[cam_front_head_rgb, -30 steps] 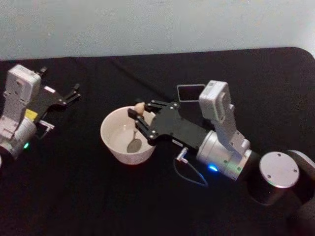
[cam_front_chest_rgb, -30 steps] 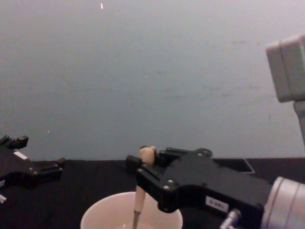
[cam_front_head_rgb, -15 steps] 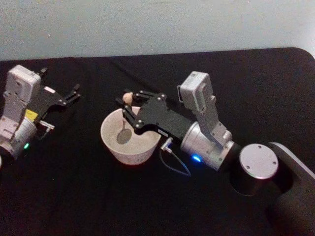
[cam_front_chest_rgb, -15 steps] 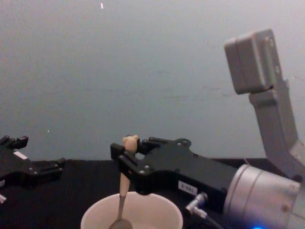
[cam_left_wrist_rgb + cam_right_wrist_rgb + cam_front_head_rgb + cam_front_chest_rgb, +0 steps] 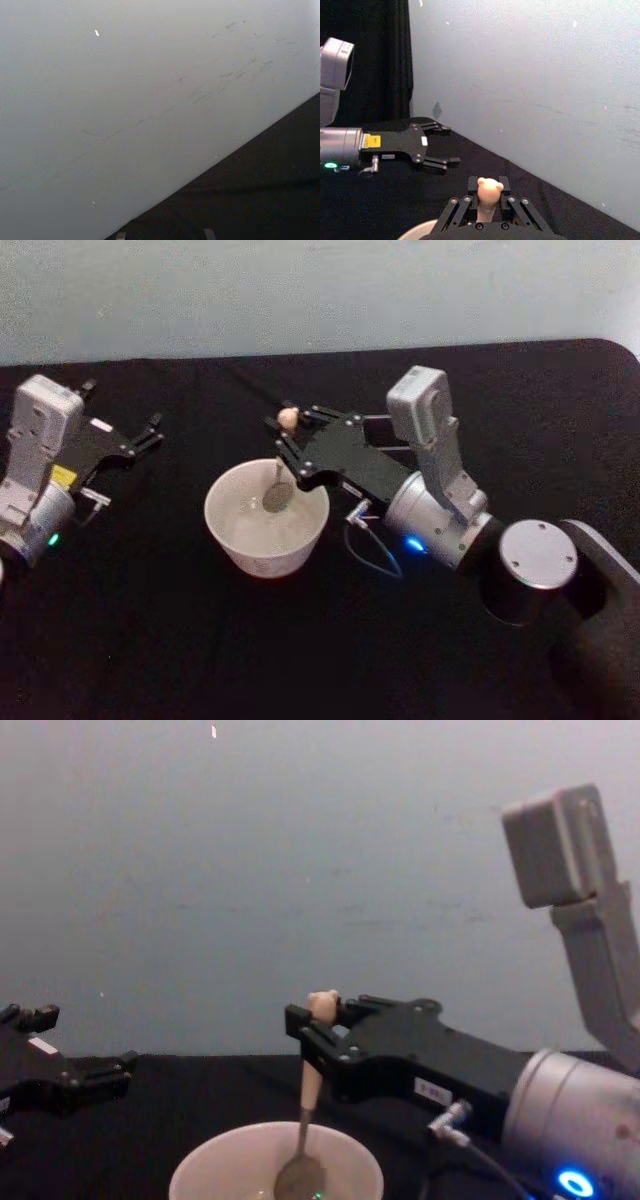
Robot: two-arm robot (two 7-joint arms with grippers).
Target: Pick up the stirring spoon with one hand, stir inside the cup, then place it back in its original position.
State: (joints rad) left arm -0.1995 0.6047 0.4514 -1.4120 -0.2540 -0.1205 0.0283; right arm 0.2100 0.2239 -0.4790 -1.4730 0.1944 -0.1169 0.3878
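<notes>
We observe the right tool [image 5: 290, 435] clamped on the stirring spoon [image 5: 281, 465] just under its bear knob; the spoon bowl hangs below the tool inside the cup [image 5: 262, 558]. The left tool [image 5: 152, 430] is parked well apart, fingers spread and empty

This looks like a robotics lab or test room set up for recording, not a home or kitchen. The tabletop [image 5: 150, 640] is covered in plain black cloth and backs onto a bare, scuffed, pale grey wall [image 5: 300, 290], with a black curtain [image 5: 375, 45] hanging at one side. Two metal robot arms with boxy wrist cameras reach over it, ending in the left claw [image 5: 152, 432] and the right claw [image 5: 283, 440]. The props are a staged pair, a cream cup [image 5: 260, 560] and a stirring spoon [image 5: 276, 497].
</notes>
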